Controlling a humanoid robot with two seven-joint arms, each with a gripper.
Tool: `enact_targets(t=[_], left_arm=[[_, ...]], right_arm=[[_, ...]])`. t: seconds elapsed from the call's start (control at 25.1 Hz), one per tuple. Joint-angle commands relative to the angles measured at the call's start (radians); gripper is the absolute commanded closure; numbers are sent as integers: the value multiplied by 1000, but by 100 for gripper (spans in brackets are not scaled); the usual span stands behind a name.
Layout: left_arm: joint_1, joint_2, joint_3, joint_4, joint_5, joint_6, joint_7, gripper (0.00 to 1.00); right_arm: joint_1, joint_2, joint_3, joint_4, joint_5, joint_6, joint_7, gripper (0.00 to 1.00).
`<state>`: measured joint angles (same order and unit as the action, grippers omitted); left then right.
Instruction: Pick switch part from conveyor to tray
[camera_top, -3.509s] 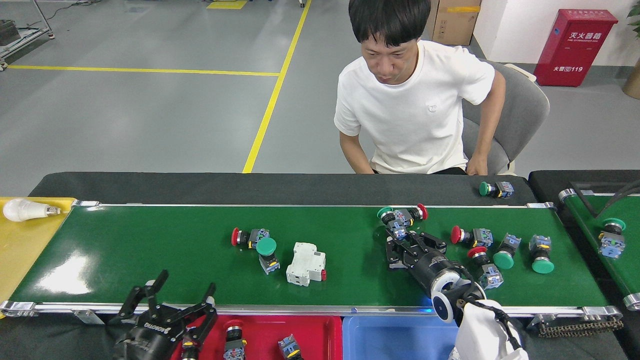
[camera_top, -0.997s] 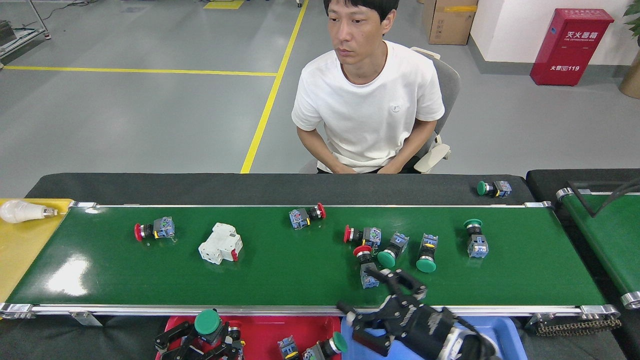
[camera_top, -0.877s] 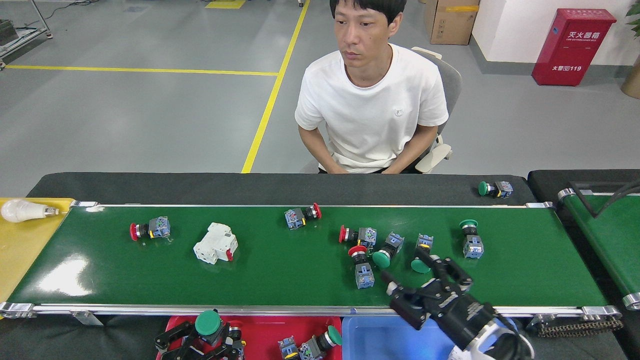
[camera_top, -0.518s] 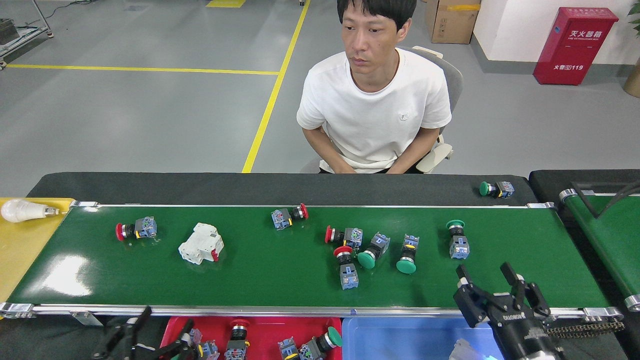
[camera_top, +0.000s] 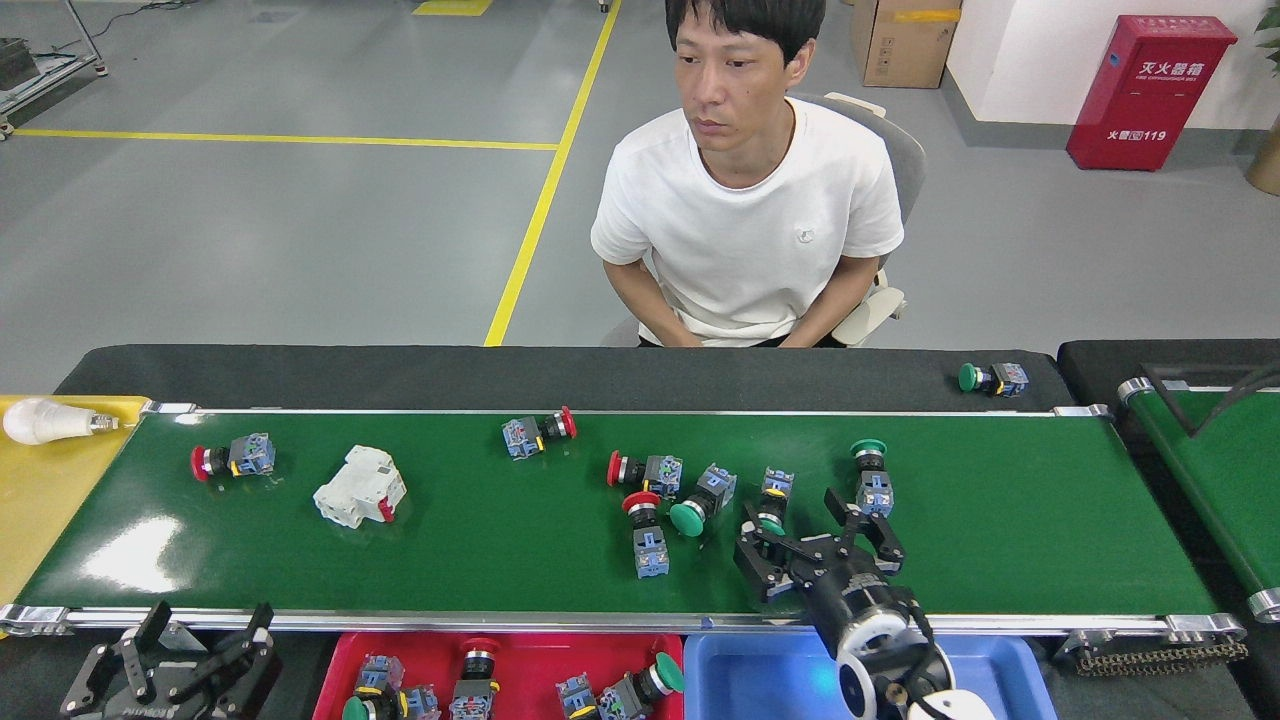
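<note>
A: Where the right gripper (camera_top: 812, 528) reaches over the conveyor (camera_top: 1000, 520), how do its jaws stand?
B: Spread wide, empty, around a green-capped switch part (camera_top: 768, 503) right of centre.
A: Left gripper (camera_top: 205, 630)?
B: Fingers apart, empty, near edge, left of the red tray (camera_top: 335, 660).

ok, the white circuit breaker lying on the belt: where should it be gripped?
Grip the white circuit breaker across its two broad flat faces, mid-body, coming straight down from above. It lies tilted on the conveyor with nothing close beside it, so fingers fit either side. Avoid the red lever end.
</note>
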<state>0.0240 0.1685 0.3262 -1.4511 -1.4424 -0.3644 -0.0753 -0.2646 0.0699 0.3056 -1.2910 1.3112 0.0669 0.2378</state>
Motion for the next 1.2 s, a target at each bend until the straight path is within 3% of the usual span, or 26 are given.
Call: enact_targets(t=[0.0,0.04,0.12,0.16,0.28,0.44,0.52,0.68,0.88,0.96,1.0,1.04,1.08,1.16], left_arm=[[-61,16,-33,52,-3,8,-11,0],[-99,22,-50,95,-4,16,-9,0],[-161,40,-65,179,-16,27,-5,0],[-185,45,-70,212,-27,27,-1,0],[-273,51,-72,325,-70,25,51,0],[-332,63,-75,439,-92,24,94,0],[-349,74,-95,474,-90,25,103,0],[-407,77,-118,549,-90,28,120,0],[-495,86,-153,672,-92,47,150,0],[-523,95,-188,713,-90,67,169,0],[-536,95,-207,735,-90,78,175,0],[-550,97,-214,752,-90,81,178,4],[-559,97,-216,769,-90,79,183,12],[-564,103,-219,788,-90,71,207,35]], right_arm=[[-41,30,23,22,-1,16,9,5],[-50,38,29,36,-3,17,11,17],[-61,31,35,39,-9,1,28,72],[-64,31,36,39,-10,-9,48,79],[-65,34,35,39,-13,-62,98,94],[-59,36,35,12,-32,-105,100,96],[-31,30,35,-63,-64,-170,103,96],[123,-31,29,-293,-156,-441,106,94],[248,-42,29,-358,-193,-820,104,93],[266,-39,29,-350,-191,-852,106,86],[271,-36,38,-350,-191,-852,113,61],[272,-27,41,-350,-191,-852,121,17],[272,-10,44,-350,-190,-852,138,3],[269,11,39,-344,-193,-852,160,2]])
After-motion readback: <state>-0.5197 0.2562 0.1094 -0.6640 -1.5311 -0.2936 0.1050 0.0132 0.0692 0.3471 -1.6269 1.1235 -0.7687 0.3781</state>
